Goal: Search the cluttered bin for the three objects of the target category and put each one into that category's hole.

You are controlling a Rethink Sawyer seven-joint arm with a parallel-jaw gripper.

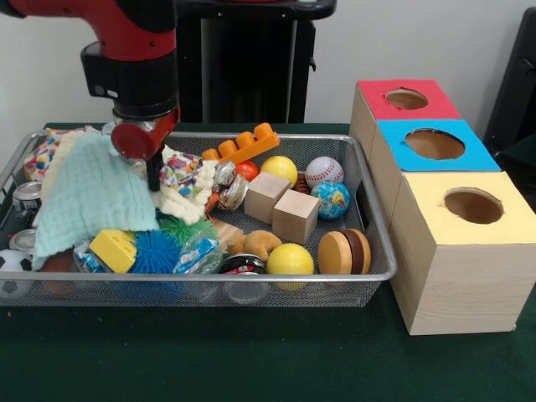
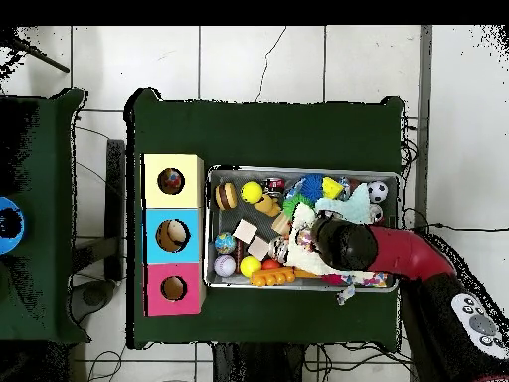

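The wire mesh bin (image 1: 378,219) holds mixed clutter. My gripper (image 1: 153,174) is down in its left part, among a heap of cloths. A spotted cloth (image 1: 181,170) lies right beside the gripper, touching it. Another spotted cloth (image 1: 43,152) lies in the far left corner, and also shows in the overhead view (image 2: 369,281). The mint-green cloth (image 1: 94,197) drapes in front of the gripper, and a cream cloth (image 1: 191,203) lies to its right. The yellow-topped box has its hole (image 1: 473,205) right of the bin. In the overhead view the arm (image 2: 383,251) covers the gripper, and something colourful shows in the hole (image 2: 171,181).
Blue-topped (image 1: 435,144) and red-topped (image 1: 406,99) boxes stand behind the yellow one. The bin also holds two wooden cubes (image 1: 295,215), yellow balls (image 1: 290,259), a baseball (image 1: 323,171), a globe ball (image 1: 332,200), an orange brick (image 1: 243,144), a blue spiky ball (image 1: 157,252) and cans (image 1: 27,197).
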